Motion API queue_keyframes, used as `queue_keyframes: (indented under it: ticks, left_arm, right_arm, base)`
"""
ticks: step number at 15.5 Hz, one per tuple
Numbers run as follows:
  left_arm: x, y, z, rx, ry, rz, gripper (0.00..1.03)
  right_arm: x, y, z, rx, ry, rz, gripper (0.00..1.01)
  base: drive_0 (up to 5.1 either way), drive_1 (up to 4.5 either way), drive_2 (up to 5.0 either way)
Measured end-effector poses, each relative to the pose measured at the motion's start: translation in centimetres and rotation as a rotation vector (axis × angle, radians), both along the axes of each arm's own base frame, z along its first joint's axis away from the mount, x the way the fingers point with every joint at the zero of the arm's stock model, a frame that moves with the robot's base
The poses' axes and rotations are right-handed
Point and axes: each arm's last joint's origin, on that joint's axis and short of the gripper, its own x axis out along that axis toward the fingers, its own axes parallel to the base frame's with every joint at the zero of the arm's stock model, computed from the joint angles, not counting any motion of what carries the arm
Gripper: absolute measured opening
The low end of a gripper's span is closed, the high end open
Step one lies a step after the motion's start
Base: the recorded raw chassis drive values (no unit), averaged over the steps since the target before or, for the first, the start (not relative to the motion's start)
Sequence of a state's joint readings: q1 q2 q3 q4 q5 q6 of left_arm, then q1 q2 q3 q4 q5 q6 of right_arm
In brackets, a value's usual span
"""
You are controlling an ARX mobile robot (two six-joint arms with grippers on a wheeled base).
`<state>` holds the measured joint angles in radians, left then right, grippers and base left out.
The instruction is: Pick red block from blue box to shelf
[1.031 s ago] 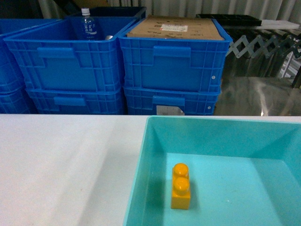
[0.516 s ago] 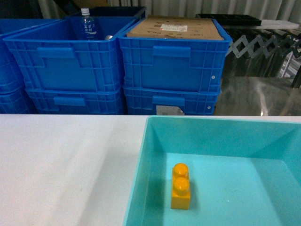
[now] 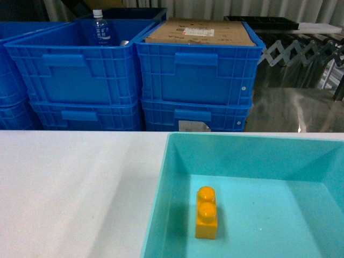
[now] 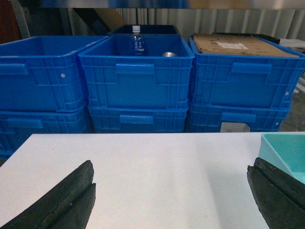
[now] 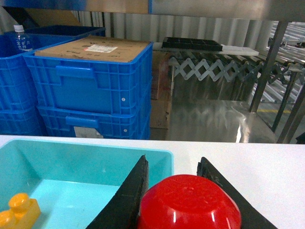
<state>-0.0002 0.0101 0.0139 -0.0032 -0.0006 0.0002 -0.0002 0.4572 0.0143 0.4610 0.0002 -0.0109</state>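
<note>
Right hand (image 5: 174, 191) was clamped on the red block (image 5: 189, 202), just beside the blue box (image 5: 86, 164) rim. Glossy, rigid, probably light; may slip, so flat side faces suit. Left hand (image 4: 169, 200) gaped, empty.

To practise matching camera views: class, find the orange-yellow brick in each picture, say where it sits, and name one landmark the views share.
Head view: the orange-yellow brick stands on the floor of the turquoise bin, lower middle, near the bin's left wall.
Left wrist view: not in it; only a corner of the bin shows at the right edge.
Right wrist view: bottom left corner, inside the bin.
Shared landmark: the cardboard-topped blue crate.
</note>
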Motion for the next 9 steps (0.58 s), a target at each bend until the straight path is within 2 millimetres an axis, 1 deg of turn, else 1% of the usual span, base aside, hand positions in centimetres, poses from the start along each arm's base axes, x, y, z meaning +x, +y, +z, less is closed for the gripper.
queue_keyframes:
  ticks: [8,9]
  left_arm:
    - [0.0,0.0,0.0,0.000,0.000,0.000,0.98]
    - [0.0,0.0,0.0,0.000,0.000,0.000,0.98]
  right_arm:
    - [0.1,0.0,-0.1,0.003,0.006,0.002,0.26]
    - [0.5,-0.3,-1.1,0.031,0.124,0.013,0.26]
  base:
    - [0.0,0.00,0.0]
    - [0.0,0.00,0.0]
